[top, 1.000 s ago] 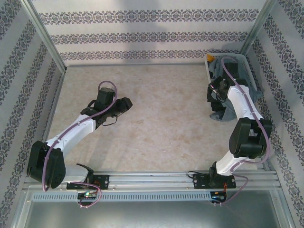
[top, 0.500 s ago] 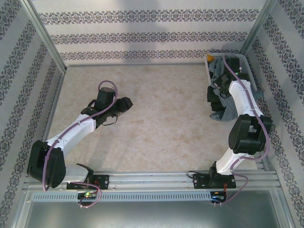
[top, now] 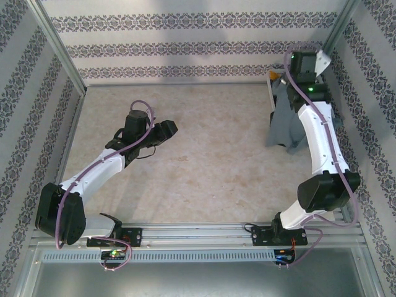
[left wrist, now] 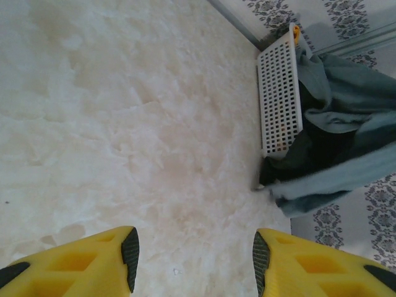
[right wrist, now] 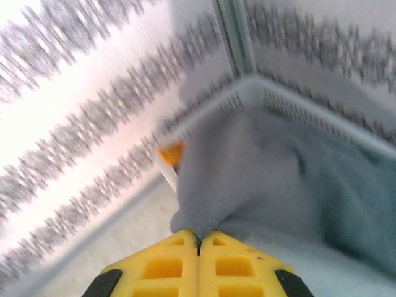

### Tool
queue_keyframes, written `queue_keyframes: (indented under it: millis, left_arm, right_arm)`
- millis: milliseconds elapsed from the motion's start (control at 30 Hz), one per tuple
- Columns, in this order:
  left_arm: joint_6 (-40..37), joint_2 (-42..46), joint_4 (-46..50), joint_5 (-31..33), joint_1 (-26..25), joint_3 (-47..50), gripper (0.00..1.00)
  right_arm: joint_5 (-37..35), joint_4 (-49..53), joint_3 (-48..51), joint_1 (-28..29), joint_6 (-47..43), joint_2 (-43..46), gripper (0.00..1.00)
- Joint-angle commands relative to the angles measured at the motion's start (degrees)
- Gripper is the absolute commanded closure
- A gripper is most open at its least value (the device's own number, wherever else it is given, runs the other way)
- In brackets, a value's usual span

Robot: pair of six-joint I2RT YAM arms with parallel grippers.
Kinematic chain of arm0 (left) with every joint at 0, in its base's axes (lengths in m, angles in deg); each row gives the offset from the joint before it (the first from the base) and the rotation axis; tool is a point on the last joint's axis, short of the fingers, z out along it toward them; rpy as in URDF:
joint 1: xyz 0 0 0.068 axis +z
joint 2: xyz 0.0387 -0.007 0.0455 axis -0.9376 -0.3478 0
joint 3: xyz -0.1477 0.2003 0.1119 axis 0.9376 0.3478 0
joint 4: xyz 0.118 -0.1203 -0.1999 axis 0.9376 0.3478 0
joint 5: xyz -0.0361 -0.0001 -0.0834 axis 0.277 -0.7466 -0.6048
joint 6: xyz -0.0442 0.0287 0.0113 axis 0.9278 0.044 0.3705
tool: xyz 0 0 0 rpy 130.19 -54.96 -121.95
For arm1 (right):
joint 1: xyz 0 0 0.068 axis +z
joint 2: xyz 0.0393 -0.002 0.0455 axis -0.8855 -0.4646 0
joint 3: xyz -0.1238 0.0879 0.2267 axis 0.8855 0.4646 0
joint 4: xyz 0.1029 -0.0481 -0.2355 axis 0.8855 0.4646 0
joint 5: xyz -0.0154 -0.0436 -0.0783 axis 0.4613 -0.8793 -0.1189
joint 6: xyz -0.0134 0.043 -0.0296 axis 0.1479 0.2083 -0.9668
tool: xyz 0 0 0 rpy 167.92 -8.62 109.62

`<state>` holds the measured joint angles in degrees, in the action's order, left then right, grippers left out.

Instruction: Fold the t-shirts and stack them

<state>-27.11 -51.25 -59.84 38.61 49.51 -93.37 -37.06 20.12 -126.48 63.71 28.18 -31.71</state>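
Pinching a fold of the blue-grey shirt (right wrist: 260, 167) between fingers pressed together, my right claw (right wrist: 198, 238) holds it high over the white basket (left wrist: 278, 93) in the far right corner, I reckon to pull it free for spreading on the table (top: 204, 154). My left claw (left wrist: 195, 260) hovers spread and empty above the bare middle, probably waiting to help. From overhead I get the long drape; the left camera adds the black shirt (left wrist: 309, 151) slumped beside the basket.
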Motion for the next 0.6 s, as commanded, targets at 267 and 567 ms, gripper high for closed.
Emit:
queue_keyframes:
  millis: [267, 567]
  left_arm:
    - [-0.5, 4.7, 1.2, 0.1, 0.4, -1.1, 0.48]
    - [-1.7, 11.7, 8.0, 7.2, 0.4, 0.7, 0.47]
  right_arm:
    - [7.6, -15.0, -47.3, 7.3, -14.8, -14.8, 1.0]
    - [20.9, -23.7, -59.6, 21.0, -16.0, -23.3, 1.0]
